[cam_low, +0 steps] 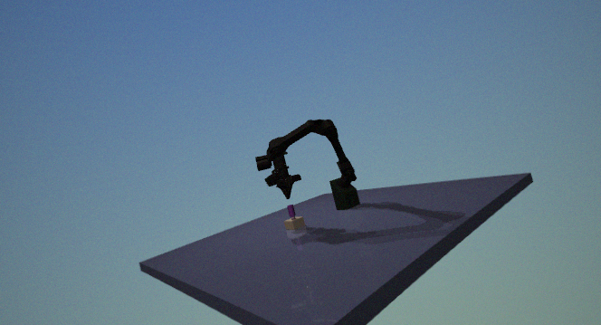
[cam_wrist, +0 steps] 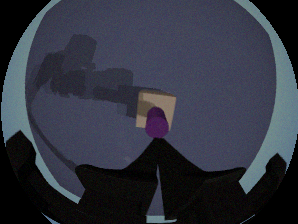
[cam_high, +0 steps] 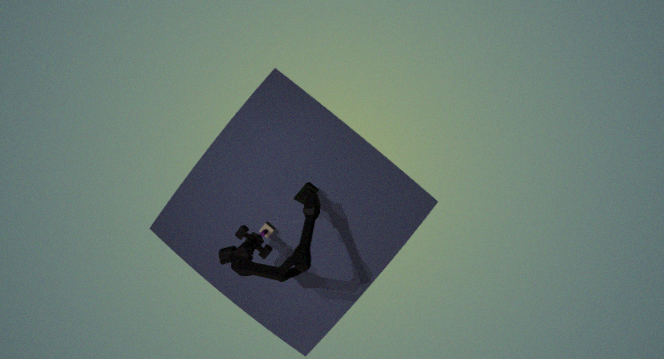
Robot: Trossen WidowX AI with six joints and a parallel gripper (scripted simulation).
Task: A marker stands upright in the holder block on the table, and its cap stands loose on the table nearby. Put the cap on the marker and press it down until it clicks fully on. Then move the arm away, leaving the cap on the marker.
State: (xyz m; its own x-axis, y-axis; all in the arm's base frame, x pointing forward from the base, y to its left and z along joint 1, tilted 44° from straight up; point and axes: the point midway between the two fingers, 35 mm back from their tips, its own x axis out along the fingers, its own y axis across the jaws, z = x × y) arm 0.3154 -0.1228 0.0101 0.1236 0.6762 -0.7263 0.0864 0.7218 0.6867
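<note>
With its fingers closed on nothing, the gripper (cam_low: 287, 195) hangs above the cap (cam_low: 290, 210), so an off-centre push risks tilting the marker in its block (cam_low: 294, 224).

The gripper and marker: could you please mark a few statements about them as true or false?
1. The gripper is shut and empty. True.
2. The gripper is touching the marker. False: it hangs above it, with a gap.
3. The marker stands upright in the block. True.
4. The block lies next to the arm's base. False: it sits apart from it.
</note>
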